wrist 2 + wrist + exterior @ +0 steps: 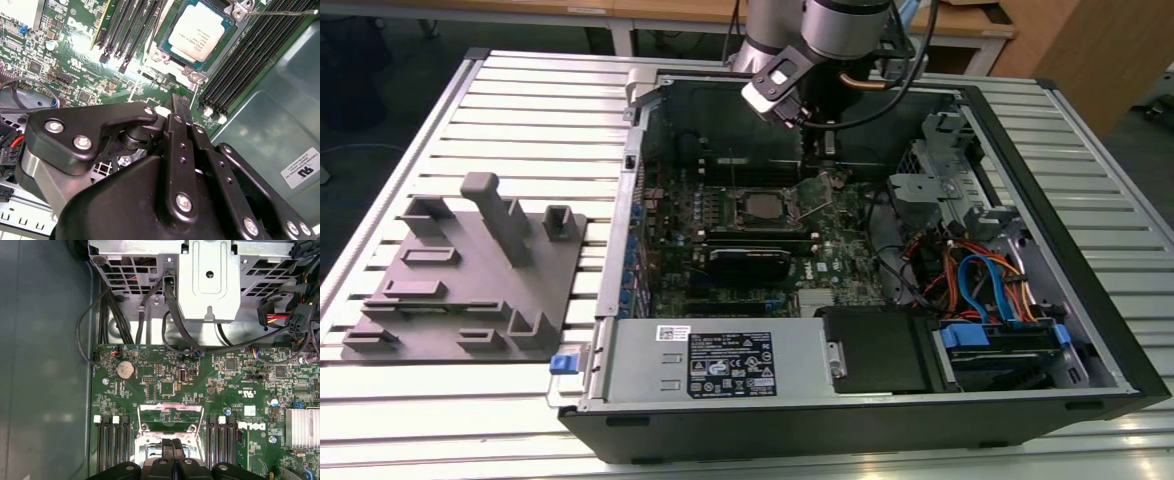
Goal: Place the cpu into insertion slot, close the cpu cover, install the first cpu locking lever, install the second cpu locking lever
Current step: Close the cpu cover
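Currently: cover stage. The cpu (199, 31) lies flat in the insertion slot (175, 62), grey metal top up and edges square to the silvery rim. By the look of it, it is seated. In the exterior view the slot sits mid-board inside the open computer case (854, 430). The cpu cover (817, 195) stands tilted up at the slot's 3 o'clock, with green board showing through its window. The cover is not yet down, so the chip is exposed.

The gripper (180, 100) has its two fingers pressed together into a narrow blade, with nothing seen between them. In the exterior view it hangs at about 1 o'clock of the slot. In the first wrist view the tips are just beside the cover's frame; whether they touch it, I cannot tell. Judgement: fingers drawn together suit nudging a thin plate rather than grasping one.

A thin wire locking lever (280, 12) is swung out over the memory slots (235, 65), clear of the socket. That leaves the cover free to hinge.

Print: there is lettering on the chip top and on the board. A white label (300, 167) sits on the case wall, and a sticker (727, 365) lies at 6 o'clock of the slot. None of it is transcribed here. A grey fixture block (467, 290) rests on the table (454, 430) at 9 o'clock of the case.
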Robot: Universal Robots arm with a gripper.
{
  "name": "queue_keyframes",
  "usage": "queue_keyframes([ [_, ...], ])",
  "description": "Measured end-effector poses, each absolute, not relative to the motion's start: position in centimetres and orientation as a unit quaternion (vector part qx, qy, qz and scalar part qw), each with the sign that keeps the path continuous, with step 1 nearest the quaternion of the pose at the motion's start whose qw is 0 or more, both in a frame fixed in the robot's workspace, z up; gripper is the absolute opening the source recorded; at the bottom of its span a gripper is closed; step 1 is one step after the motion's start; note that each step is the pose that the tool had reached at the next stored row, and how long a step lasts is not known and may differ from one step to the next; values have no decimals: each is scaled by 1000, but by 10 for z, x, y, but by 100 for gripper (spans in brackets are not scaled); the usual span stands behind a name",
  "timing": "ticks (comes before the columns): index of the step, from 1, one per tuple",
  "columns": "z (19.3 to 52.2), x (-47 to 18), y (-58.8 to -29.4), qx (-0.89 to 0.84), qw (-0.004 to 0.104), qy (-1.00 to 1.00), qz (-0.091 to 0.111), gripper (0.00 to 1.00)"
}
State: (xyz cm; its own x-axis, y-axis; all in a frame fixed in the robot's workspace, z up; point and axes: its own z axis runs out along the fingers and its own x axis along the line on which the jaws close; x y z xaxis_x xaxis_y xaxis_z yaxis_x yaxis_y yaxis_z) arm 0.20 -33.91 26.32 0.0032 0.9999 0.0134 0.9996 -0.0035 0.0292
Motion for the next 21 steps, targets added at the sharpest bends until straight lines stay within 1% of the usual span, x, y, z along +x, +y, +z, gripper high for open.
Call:
queue_keyframes([
  [21, 262, 15, -339, 708, 5, 706, 15, 10],
])
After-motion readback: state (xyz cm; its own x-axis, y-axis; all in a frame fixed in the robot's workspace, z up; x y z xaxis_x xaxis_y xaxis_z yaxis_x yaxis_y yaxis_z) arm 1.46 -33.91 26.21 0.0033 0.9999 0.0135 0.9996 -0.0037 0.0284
